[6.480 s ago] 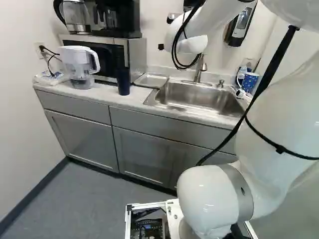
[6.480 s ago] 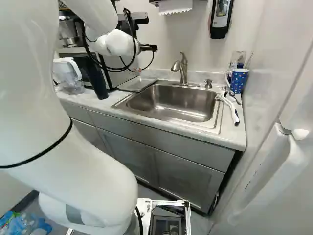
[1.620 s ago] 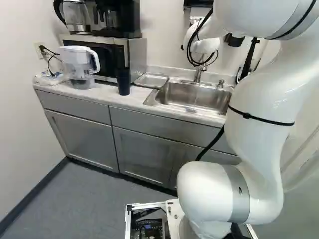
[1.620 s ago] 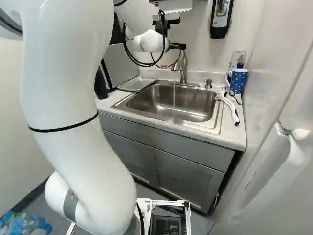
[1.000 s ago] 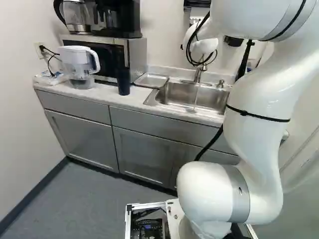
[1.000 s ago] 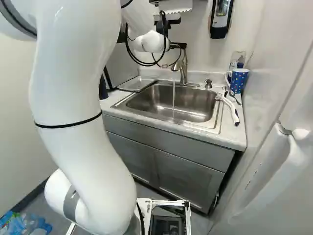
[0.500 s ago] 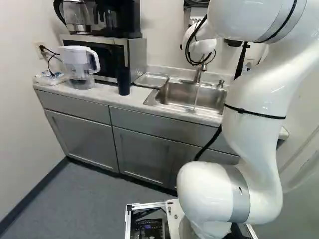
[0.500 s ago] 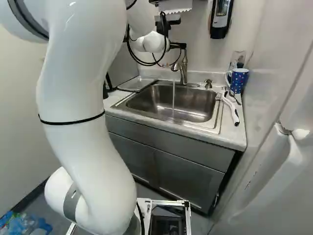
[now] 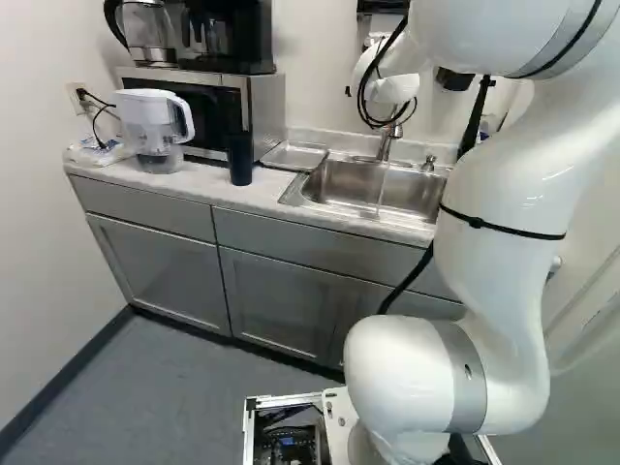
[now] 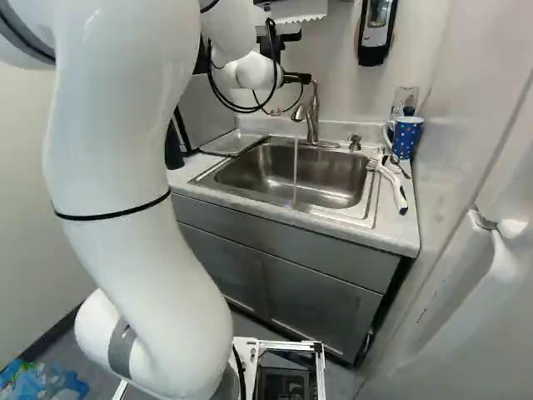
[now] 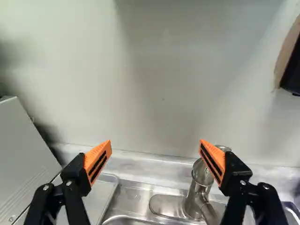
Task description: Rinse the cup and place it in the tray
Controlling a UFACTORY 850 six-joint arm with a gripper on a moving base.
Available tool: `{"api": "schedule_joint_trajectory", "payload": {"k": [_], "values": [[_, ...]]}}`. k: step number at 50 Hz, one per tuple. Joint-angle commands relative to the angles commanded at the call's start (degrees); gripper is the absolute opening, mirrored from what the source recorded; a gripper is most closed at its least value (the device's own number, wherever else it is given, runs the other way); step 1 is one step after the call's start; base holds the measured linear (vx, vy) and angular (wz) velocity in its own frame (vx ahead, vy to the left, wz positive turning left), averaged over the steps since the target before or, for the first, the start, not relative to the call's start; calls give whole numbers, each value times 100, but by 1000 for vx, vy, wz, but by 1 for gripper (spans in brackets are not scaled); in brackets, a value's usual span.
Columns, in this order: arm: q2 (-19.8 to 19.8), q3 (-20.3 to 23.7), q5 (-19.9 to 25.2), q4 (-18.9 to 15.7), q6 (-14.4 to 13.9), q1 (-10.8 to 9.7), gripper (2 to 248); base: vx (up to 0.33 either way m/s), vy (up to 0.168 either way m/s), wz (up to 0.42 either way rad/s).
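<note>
- The black gripper (image 10: 301, 78) is up high by the tap (image 10: 312, 121). Its two fingers are spread wide, and the wall shows between them. One finger is close to the tap's top, and I cannot tell if they touch.
- Water (image 10: 296, 167) runs down from the tap into the metal sink (image 10: 271, 160).
- A tall dark cup (image 9: 239, 160) stands upright on the counter (image 9: 203, 186), just beside the microwave (image 9: 268, 111). I cannot see what is in it.
- A blue mug with dots (image 10: 405, 137) stands at the other end, past the sink. Its inside is hidden too. I cannot tell which of these two is the one to wash.
- The flat metal tray (image 9: 295, 157) lies between the dark cup and the sink, and its shiny bottom shows.
- A see-through jug (image 9: 158, 126) with a white top stands in front of the microwave. I cannot tell how full it is.
- On top of the microwave are a glass pot (image 9: 147, 29) and a black coffee maker (image 9: 232, 34).
- A white brush (image 10: 395, 187) lies near the blue mug.
</note>
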Motion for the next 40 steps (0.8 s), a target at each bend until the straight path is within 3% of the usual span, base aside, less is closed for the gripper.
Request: {"api": "schedule_joint_trajectory", "payload": {"k": [24, 40], "values": [[612, 658, -31, 0, 0, 255, 247, 0, 0, 0], [1015, 1073, -330, 0, 0, 439, 247, 0, 0, 0]]}}
